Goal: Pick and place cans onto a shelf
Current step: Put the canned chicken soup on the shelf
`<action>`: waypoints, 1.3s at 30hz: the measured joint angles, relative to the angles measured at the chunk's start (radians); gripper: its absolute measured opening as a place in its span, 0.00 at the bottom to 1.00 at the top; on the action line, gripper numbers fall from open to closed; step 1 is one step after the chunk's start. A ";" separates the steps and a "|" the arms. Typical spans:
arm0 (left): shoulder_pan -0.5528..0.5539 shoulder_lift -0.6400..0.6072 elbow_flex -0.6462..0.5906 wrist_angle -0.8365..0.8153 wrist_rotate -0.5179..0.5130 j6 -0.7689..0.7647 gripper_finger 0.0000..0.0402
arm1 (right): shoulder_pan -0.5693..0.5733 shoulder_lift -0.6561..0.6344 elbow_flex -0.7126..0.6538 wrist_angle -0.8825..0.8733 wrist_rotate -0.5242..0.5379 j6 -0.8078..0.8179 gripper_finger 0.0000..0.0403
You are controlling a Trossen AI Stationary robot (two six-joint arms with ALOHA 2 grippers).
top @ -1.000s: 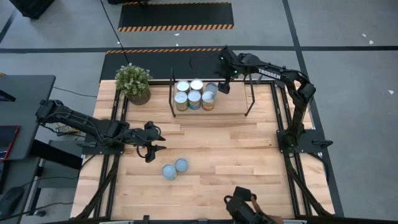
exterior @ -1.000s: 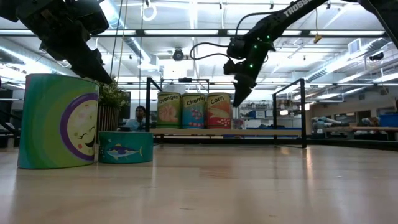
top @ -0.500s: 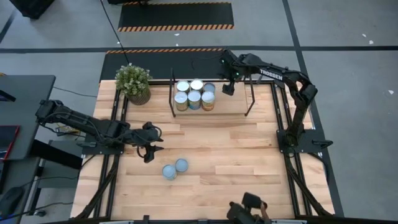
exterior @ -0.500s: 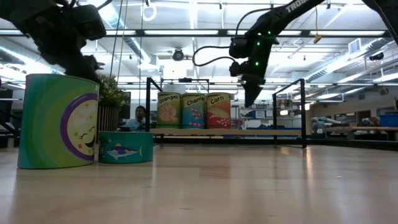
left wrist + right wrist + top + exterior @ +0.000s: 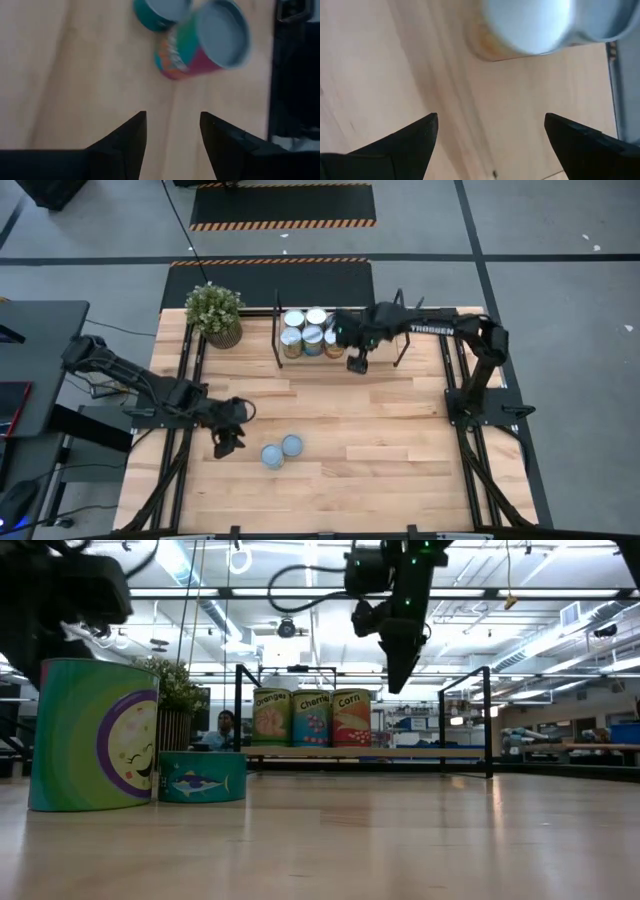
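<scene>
On the desk just beside two loose cans, left gripper is hovering, fingers part open and empty, needing to center over one can; right gripper is hanging wide, empty, by the shelf holding the other cans.

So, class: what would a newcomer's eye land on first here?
Probably the cans clustered on the shelf at the table's far edge, with the open right gripper just in front. Then two loose cans on the near table, beside the open left gripper.
</scene>
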 joint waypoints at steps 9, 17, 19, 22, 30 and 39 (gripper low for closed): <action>-0.269 0.041 0.000 0.126 -0.229 -0.126 0.47 | 0.263 -0.025 -0.148 0.159 0.077 0.144 0.93; -0.419 0.196 0.000 0.253 -0.386 -0.167 0.47 | 0.471 -0.027 -0.287 0.513 0.114 0.212 0.93; -0.443 0.238 0.000 0.274 -0.397 -0.186 0.47 | 0.511 -0.025 -0.293 0.548 0.131 0.257 0.93; -0.467 0.305 0.000 0.323 -0.409 -0.210 0.47 | 0.572 -0.003 -0.292 0.620 0.170 0.311 0.93; -0.472 0.445 0.000 0.431 -0.510 -0.150 0.49 | 0.682 0.074 -0.292 0.814 0.209 0.311 0.93; -0.435 0.602 0.000 0.706 -0.613 -0.024 0.39 | 0.729 0.077 -0.292 0.876 0.226 0.373 0.93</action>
